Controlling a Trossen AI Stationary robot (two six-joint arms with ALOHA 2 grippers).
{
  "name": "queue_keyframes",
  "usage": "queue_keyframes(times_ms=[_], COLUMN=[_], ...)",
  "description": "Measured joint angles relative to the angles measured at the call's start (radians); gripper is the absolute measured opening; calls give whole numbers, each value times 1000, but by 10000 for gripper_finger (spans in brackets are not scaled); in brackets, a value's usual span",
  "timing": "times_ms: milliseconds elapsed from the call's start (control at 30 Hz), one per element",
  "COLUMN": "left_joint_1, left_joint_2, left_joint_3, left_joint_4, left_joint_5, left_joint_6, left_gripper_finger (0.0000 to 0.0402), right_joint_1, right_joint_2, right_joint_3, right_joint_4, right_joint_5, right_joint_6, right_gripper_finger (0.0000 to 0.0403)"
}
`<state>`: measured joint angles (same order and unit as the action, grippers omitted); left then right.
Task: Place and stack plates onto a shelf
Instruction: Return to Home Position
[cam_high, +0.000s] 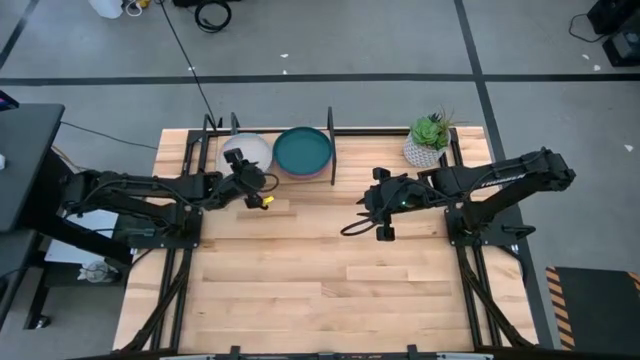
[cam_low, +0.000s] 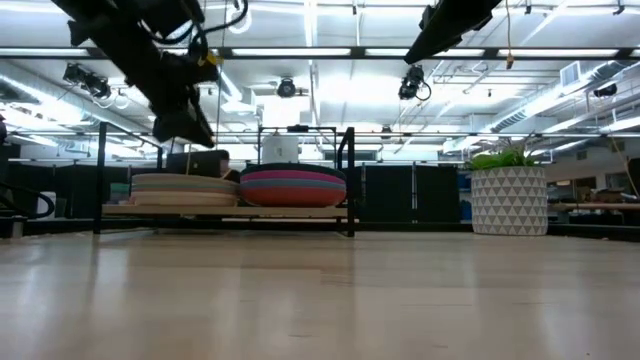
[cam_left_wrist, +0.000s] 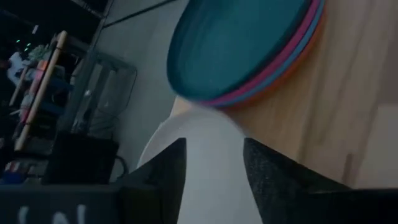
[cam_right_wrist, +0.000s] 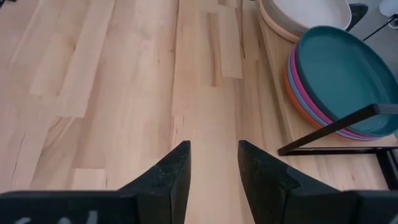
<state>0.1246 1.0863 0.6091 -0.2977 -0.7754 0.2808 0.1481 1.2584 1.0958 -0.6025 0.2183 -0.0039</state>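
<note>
High view: left end effector (cam_high: 257, 190) hovers beside pale-topped plate stack (cam_high: 249, 151).

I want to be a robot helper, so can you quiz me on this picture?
1. True or false: a round matte dark teal plate tops one pile on the black metal-rod shelf.
2. How many plate stacks stand on that shelf? A one, B two, C four.
3. Fill in: the right arm's tool grips ____.
Key: 1 true; 2 B; 3 nothing.
</note>
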Motion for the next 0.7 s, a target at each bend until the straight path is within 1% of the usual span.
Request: queue_keyframes(times_ms=[133, 200, 267, 367, 433, 500, 700], left_joint_1=[-6, -6, -6, -7, -13, -31, -143], left_joint_2=[0, -1, -2, -7, -7, -13, -111], left_joint_3=[47, 67, 73, 72, 73, 72, 72], left_joint_4=[0, 1, 28, 80, 96, 95, 100], left_joint_5=[49, 94, 186, 379, 470, 501, 510], left_joint_6=[-1, -11, -25, -59, -82, -93, -120], left_gripper_finger=[180, 182, 182, 176, 170, 164, 139], right_joint_1=[-7, -7, -7, -7, -7, -7, -7], right_joint_2=[0, 0, 0, 0, -3, -4, -24], right_joint_3=[0, 0, 0, -13, -45, -84, -195], right_joint_4=[0, -1, -5, 1, 6, 31, 136], right_joint_5=[-2, -2, -2, -3, -3, -3, 7], right_joint_6=[0, 0, 2, 3, 4, 16, 63], right_gripper_finger=[139, 139, 139, 139, 139, 139, 139])
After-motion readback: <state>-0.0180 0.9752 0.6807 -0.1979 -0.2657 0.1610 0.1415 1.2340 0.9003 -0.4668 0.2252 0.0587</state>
